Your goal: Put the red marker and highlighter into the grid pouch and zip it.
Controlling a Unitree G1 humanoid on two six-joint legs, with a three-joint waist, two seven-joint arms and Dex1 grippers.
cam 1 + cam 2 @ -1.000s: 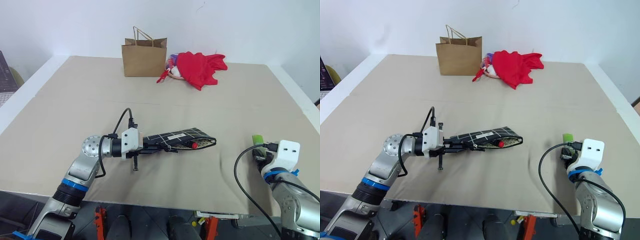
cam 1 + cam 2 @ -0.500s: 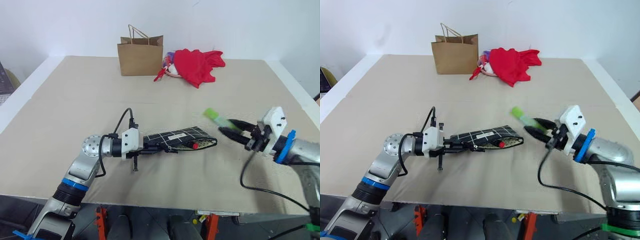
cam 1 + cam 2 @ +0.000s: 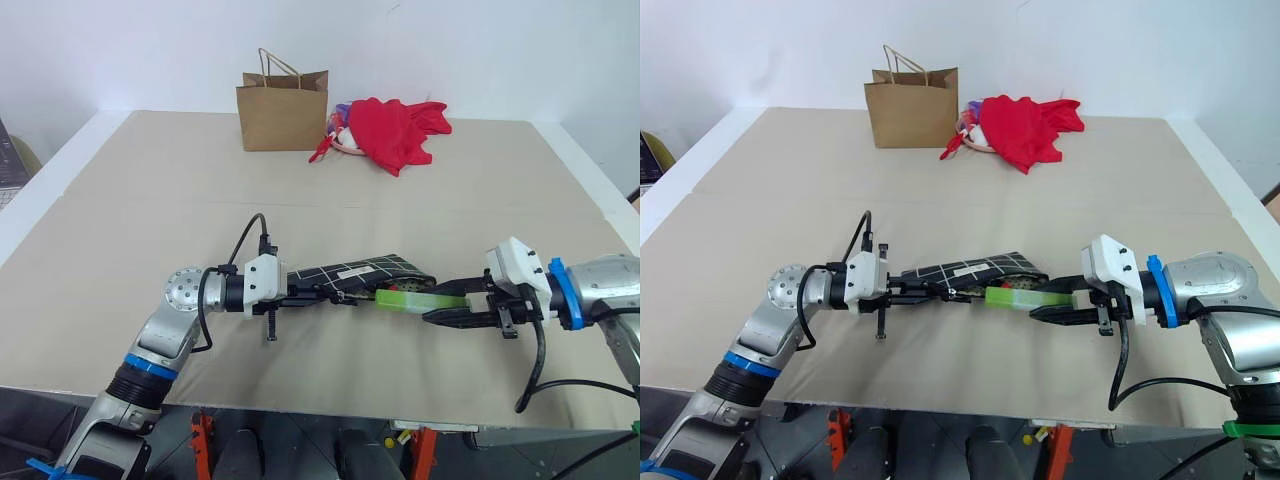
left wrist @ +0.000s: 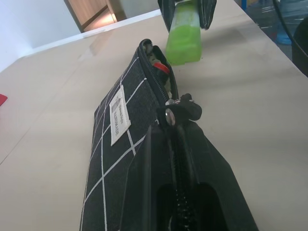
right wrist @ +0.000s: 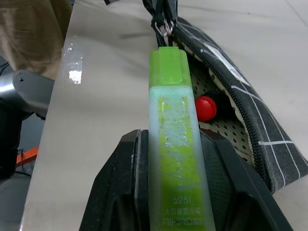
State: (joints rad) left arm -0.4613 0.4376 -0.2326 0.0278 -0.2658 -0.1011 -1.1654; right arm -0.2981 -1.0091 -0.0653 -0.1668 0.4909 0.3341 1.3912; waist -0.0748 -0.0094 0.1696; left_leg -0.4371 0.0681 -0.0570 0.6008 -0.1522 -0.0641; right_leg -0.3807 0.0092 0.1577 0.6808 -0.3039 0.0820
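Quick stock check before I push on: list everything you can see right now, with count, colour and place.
Black fabric grid pouch: one, white lines, table centre, mouth open.
Short red marker: one, inside the pouch mouth.
Stubby light green highlighter: one, at the pouch mouth.
Brown paper bag: one, far edge of table.
Red cloth heap: one, right beside the bag.
Beige table: one.
Left gripper: shut on the pouch's end.
Right gripper: shut on the highlighter.

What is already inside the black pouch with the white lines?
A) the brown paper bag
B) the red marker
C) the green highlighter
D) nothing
B: the red marker shows inside the open mouth of the grid pouch, while the highlighter is pinched in the right gripper just outside that opening.
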